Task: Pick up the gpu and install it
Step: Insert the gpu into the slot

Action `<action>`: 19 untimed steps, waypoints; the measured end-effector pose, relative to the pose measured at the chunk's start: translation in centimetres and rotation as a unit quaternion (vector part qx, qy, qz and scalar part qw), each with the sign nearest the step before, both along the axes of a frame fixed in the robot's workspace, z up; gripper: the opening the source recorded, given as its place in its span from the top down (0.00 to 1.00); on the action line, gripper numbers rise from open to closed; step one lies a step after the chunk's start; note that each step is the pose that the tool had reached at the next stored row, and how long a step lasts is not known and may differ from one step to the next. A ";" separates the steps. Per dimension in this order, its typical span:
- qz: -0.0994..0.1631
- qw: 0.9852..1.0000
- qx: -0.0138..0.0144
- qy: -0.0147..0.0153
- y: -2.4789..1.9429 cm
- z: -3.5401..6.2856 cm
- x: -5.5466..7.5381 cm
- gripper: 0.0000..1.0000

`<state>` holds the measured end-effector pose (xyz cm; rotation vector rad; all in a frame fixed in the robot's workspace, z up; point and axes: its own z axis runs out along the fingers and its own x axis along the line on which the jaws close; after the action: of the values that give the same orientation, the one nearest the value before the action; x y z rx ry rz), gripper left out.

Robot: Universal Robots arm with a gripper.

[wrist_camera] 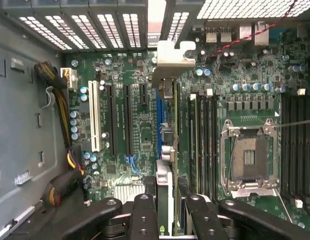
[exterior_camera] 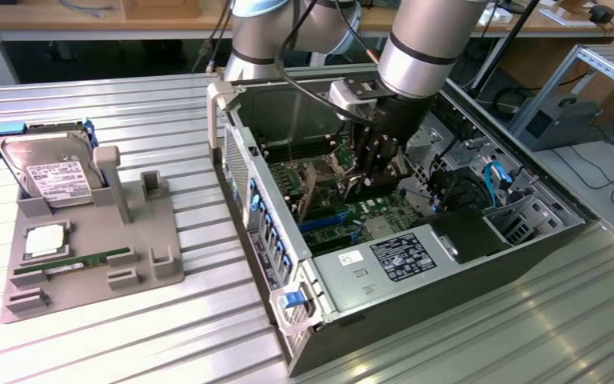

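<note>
The gpu (wrist_camera: 165,185) stands on edge inside the open computer case (exterior_camera: 245,172), seen end-on as a thin card. Its silver bracket (wrist_camera: 173,56) is at the case's rear slot openings. The card runs along a blue slot (wrist_camera: 159,112) on the motherboard; I cannot tell whether it is seated. My gripper (wrist_camera: 167,212) is shut on the card's upper edge, one black finger (wrist_camera: 143,217) on each side. In the exterior view the gripper (exterior_camera: 376,172) reaches down into the case, and the card's metal bracket (exterior_camera: 309,196) shows beside it.
A grey fixture (exterior_camera: 153,264) at the exterior view's left holds a silver hard drive (exterior_camera: 51,172), a CPU chip (exterior_camera: 45,240) and a green RAM stick (exterior_camera: 89,260). Inside the case are the power supply (exterior_camera: 392,256), the CPU socket (wrist_camera: 250,157), a white slot (wrist_camera: 96,117) and cable bundles (wrist_camera: 64,185).
</note>
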<state>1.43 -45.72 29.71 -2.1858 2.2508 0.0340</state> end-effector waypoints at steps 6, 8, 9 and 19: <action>0.000 1.000 -0.001 0.000 -0.40 -0.53 -1.2 0.73; 0.000 1.000 -0.001 0.000 -0.54 -0.91 -2.1 0.73; 0.000 1.000 -0.001 0.000 -0.55 -1.09 -2.6 0.73; 0.000 1.000 -0.001 0.000 -0.44 -2.29 -4.6 0.73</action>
<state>-3.13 -46.17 27.42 -2.1870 2.2518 0.0317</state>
